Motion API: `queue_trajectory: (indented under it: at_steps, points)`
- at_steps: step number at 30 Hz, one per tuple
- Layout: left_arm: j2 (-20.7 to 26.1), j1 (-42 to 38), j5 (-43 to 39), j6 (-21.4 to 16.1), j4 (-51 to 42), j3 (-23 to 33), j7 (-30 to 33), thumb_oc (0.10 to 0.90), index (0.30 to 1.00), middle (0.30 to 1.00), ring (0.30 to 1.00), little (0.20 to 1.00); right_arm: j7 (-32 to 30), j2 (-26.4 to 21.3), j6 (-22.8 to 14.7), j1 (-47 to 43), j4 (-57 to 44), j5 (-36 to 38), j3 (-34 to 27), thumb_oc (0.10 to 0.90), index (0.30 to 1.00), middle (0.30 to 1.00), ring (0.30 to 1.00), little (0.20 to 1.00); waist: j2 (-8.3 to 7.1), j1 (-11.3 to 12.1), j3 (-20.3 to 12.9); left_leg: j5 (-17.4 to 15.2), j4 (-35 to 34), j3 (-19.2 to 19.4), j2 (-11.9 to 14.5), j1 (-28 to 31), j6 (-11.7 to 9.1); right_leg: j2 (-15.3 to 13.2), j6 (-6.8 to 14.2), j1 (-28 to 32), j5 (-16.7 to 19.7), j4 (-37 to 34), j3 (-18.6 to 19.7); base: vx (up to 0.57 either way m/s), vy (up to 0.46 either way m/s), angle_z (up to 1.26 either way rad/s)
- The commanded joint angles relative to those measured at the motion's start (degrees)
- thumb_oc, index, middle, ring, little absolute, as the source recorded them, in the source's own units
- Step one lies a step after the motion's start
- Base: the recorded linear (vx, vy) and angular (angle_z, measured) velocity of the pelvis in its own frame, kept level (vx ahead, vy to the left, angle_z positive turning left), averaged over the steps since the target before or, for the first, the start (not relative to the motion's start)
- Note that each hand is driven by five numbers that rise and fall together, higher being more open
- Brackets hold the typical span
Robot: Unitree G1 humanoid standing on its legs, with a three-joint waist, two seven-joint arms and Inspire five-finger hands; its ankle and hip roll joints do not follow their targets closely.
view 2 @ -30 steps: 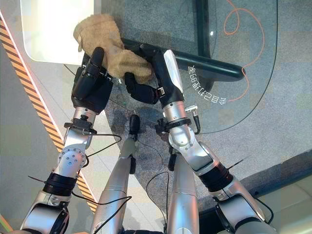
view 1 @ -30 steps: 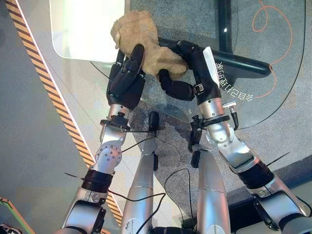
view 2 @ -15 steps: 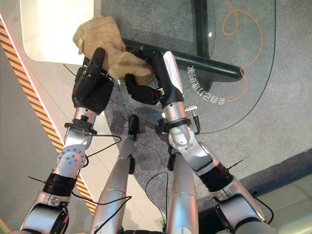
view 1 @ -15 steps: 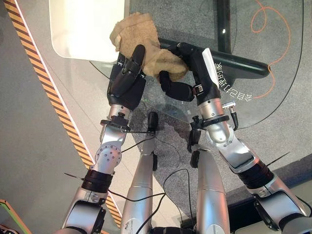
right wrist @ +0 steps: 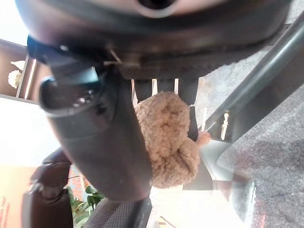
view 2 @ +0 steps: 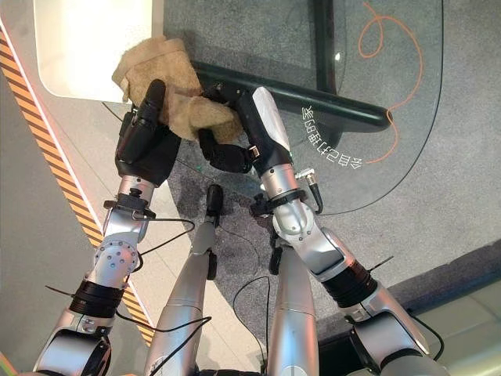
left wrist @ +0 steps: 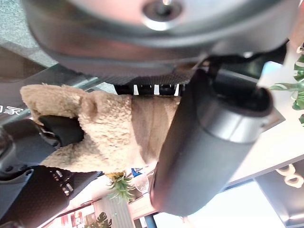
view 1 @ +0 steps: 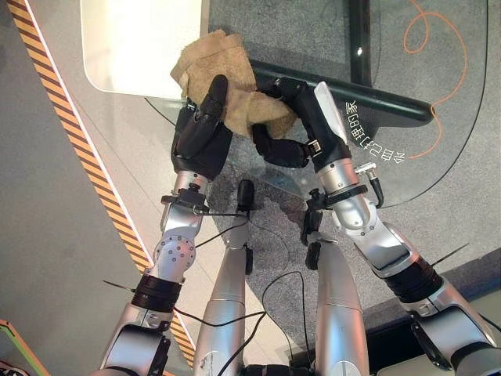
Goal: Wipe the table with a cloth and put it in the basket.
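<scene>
A tan fluffy cloth [view 1: 215, 66] is held bunched above the glass table [view 1: 438, 149] near its left rim. My left hand [view 1: 200, 137] comes up from below it, thumb laid on top of the cloth and fingers beneath its edge, starting to close on it [left wrist: 109, 133]. Just to the right, my right hand [view 1: 309, 117] has its fingers curled over the cloth's right end and its thumb tucked under, so the cloth [right wrist: 168, 137] sits between them. Both hands touch the cloth at once.
A dark metal bar [view 1: 391, 100] of the table frame runs under the glass right of the hands. A bright white panel [view 1: 141, 39] lies at the back left. Orange-striped floor tape [view 1: 86, 164] runs along the left, and an orange cord [view 1: 454, 78] loops at the right.
Both hands have barely moved, and the cloth has shifted slightly toward me.
</scene>
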Motion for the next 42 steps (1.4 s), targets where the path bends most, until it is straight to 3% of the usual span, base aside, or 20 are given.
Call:
queue_trajectory:
  at_steps: [1,15,19,42]
  points:
    - [-0.58,-4.88,0.72,-4.59,-10.08,0.89,-5.56,0.100,0.300,0.300,0.300,0.200,1.08,1.13,-5.31,-7.10,-4.62,-2.89,0.76,0.100,0.300,0.300,0.300,0.200,-1.57,1.84,-1.43,-10.61,9.10,1.75,-1.49,0.64,1.94,-1.64,5.14,3.91,13.03,-18.57,0.56,0.00,0.000,0.00]
    - [-1.60,-5.11,2.05,-8.33,-10.56,1.70,-4.00,0.100,0.300,0.300,0.300,0.200,0.90,1.52,-5.08,-7.38,-4.30,-3.08,0.82,0.100,0.300,0.300,0.300,0.200,-1.77,2.01,-1.43,-10.64,9.05,1.57,-1.59,0.74,1.92,-1.47,4.96,3.95,12.81,-18.46,0.56,0.00,0.000,0.00]
    - [-1.63,-5.20,3.49,-11.08,-10.48,2.21,-2.86,0.100,0.300,0.300,0.300,0.200,0.40,1.85,-5.09,-7.21,-4.34,-2.50,0.26,0.800,0.900,0.900,0.900,0.900,-1.83,2.05,-1.43,-10.61,8.93,1.52,-1.60,0.90,1.87,-1.43,4.94,4.13,12.75,-18.53,0.51,0.00,0.000,0.00]
    - [-3.12,-5.69,8.34,-19.74,-9.75,5.23,5.99,0.100,0.300,0.300,0.300,0.200,-0.66,3.47,-5.76,-7.34,-3.31,-2.74,-0.69,0.800,0.900,0.900,0.900,0.900,-1.79,2.32,-1.43,-10.42,8.70,1.38,-1.75,0.96,1.70,-1.44,4.77,4.24,12.56,-18.68,0.58,0.00,0.000,0.00]
